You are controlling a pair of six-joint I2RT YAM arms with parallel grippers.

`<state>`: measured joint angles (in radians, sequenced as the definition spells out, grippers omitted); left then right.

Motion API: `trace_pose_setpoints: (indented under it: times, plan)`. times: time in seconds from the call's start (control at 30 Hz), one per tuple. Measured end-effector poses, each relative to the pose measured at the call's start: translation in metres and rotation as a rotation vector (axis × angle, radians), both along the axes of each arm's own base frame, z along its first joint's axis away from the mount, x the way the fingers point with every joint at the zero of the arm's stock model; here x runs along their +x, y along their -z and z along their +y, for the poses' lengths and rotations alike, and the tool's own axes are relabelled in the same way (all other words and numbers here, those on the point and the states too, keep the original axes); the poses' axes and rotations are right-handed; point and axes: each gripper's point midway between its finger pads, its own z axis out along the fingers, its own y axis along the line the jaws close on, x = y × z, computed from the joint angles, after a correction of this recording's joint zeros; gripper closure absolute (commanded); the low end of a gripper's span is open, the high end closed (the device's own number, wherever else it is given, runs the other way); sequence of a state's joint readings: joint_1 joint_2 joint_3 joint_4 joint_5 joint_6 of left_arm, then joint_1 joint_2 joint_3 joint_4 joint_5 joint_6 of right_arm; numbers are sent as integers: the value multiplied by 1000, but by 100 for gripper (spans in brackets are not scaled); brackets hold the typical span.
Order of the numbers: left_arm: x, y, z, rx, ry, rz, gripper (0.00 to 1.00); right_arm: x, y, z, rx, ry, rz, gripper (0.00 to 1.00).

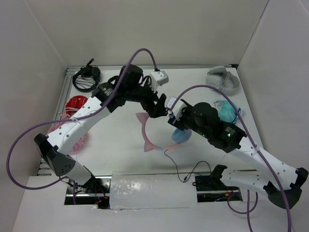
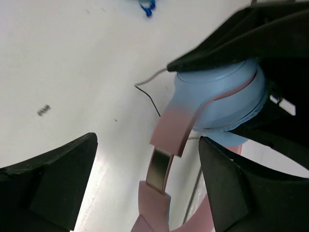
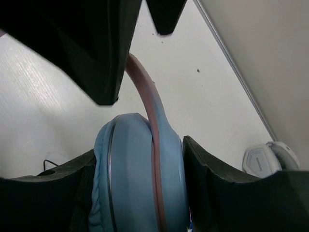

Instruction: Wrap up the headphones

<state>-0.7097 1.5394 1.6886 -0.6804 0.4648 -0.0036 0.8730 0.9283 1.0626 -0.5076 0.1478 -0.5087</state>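
Observation:
The headphones have a thin pink cat-ear headband (image 1: 144, 129) and light-blue ear cups (image 1: 181, 137), and are held up above the table's middle. Their thin black cable (image 1: 179, 169) trails toward the near edge. My right gripper (image 1: 176, 126) is shut on one ear cup (image 3: 137, 174), which fills the space between its fingers. My left gripper (image 1: 157, 110) is open just behind it. In the left wrist view its wide-apart fingers (image 2: 53, 179) straddle the pink headband (image 2: 166, 128) without touching it, next to the held ear cup (image 2: 217, 99). The other ear cup shows just in front of my right gripper.
Grey-white headphones (image 1: 223, 79) and teal headphones (image 1: 227, 111) lie at the back right. Black headphones (image 1: 87, 77), red ones (image 1: 75, 104) and a pink pair (image 1: 72, 133) lie along the left edge. A clear plastic sheet (image 1: 149, 191) covers the near edge.

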Motion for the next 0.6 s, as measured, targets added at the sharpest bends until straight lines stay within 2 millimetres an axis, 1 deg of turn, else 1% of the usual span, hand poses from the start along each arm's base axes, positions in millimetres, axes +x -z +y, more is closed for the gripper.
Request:
trace_pose_setpoints:
  times: [0.03,0.1,0.17,0.2,0.27,0.33,0.4,0.43,0.5,0.53,0.6]
  plan:
    - [4,-11,1,-17,-24,-21,1,0,-1,-3,10,13,1,100]
    - [8,-27,4,-41,-71,-45,1,3,-3,-8,29,47,0,100]
    - [8,-39,12,-61,-133,-61,1,9,-7,-15,52,99,-5,100]
    - [7,-43,17,-69,-156,-68,1,11,-9,-18,64,120,-8,100]
    - [-1,-45,29,-85,-203,-60,1,16,-12,-23,91,168,-10,100]
    - [-15,-37,43,-91,-236,-42,1,20,-14,-27,116,209,-6,100]
    - [-26,-26,55,-95,-274,-1,1,22,-12,-30,128,240,5,100]
    - [-31,-18,60,-88,-295,27,1,23,-12,-30,136,253,13,100]
    - [-31,1,68,-57,-362,78,2,25,-11,-28,152,271,29,100]
    - [-31,4,68,-52,-368,81,2,27,-11,-27,158,277,37,100]
    - [-24,16,73,-17,-436,113,3,28,-11,-25,171,284,51,100]
